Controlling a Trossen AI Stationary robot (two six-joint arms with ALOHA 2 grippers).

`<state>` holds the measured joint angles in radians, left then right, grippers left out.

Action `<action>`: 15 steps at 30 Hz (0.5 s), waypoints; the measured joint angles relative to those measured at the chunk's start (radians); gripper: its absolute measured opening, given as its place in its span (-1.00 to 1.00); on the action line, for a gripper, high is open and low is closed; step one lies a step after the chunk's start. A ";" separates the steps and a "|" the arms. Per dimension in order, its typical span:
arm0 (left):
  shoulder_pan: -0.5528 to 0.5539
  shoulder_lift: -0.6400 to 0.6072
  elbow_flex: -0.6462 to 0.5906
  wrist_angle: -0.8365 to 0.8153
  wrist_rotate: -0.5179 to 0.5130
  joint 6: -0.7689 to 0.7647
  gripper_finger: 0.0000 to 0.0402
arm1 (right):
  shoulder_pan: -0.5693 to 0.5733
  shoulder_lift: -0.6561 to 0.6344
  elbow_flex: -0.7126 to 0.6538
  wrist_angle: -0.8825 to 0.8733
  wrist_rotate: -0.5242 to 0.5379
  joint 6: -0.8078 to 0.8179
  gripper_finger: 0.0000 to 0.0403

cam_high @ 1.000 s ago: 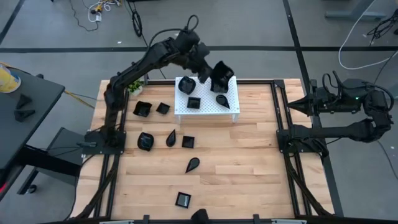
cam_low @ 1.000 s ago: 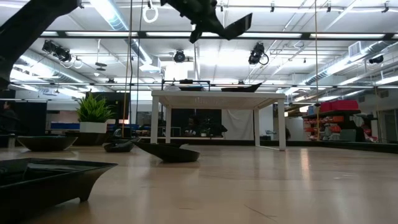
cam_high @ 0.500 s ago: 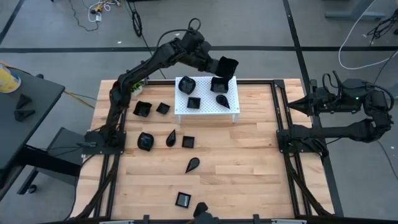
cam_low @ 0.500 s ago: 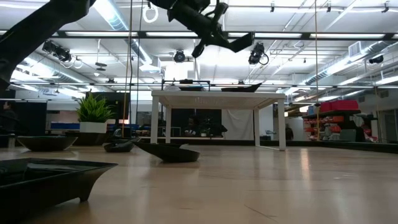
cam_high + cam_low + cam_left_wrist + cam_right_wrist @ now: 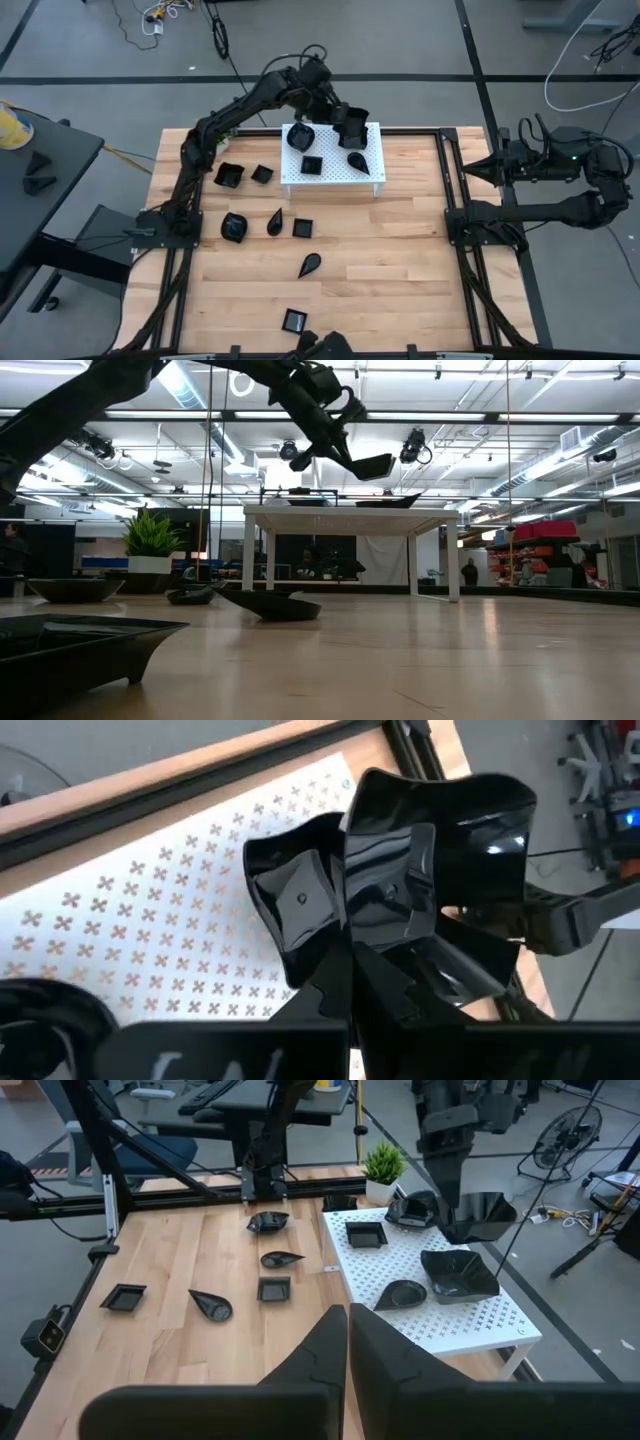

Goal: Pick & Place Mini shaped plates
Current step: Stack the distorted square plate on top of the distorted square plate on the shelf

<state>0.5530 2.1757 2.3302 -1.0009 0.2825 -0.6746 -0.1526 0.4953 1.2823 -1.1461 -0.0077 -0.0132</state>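
Black and glossy, a square plate (image 5: 352, 124) hangs in the left gripper (image 5: 338, 116), whose fingers are pinched shut on its rim; it sits above the far right corner of the white stand (image 5: 333, 172), over another plate (image 5: 350, 136) lying there. From the left wrist, the held plate (image 5: 440, 840) fills the middle, with the lower plate (image 5: 295, 910) just behind it and the stand's perforated top (image 5: 150, 940) beyond. In the low view the held plate (image 5: 365, 464) hangs clear above the stand (image 5: 345, 513), not touching it. Four more plates rest on the stand: a wavy one (image 5: 299, 135), a small square one (image 5: 312, 164) and a teardrop (image 5: 358, 161) besides the one under the gripper. On the wooden table (image 5: 400, 250) lie others: two squares (image 5: 229, 175) beside the stand, a rounded one (image 5: 234, 227), a leaf (image 5: 275, 221), a square (image 5: 302, 228), a teardrop (image 5: 310, 264) and a square (image 5: 294, 321) near the front edge. A green plant (image 5: 218, 140) stands at the far left corner. The right gripper (image 5: 475, 170) waits off the table's right side, its fingers (image 5: 385, 1350) closed together and holding nothing.
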 joint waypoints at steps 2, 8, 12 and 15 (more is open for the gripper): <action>-0.002 0.004 0.000 -0.022 -0.001 -0.014 -0.99 | 0.000 0.000 0.000 0.000 0.000 0.000 -0.90; -0.015 0.018 -0.001 -0.019 0.016 -0.094 -0.99 | 0.000 0.000 0.000 0.000 0.000 0.000 -0.90; -0.020 0.020 0.000 -0.025 0.014 -0.133 -1.00 | 0.000 0.000 0.000 0.000 0.000 0.000 -0.90; -0.020 0.021 0.000 -0.035 0.009 -0.158 -1.00 | 0.000 0.000 0.000 0.000 0.000 0.000 -0.90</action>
<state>0.5335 2.1963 2.3299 -1.0361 0.2918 -0.8327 -0.1526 0.4953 1.2823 -1.1465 -0.0076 -0.0133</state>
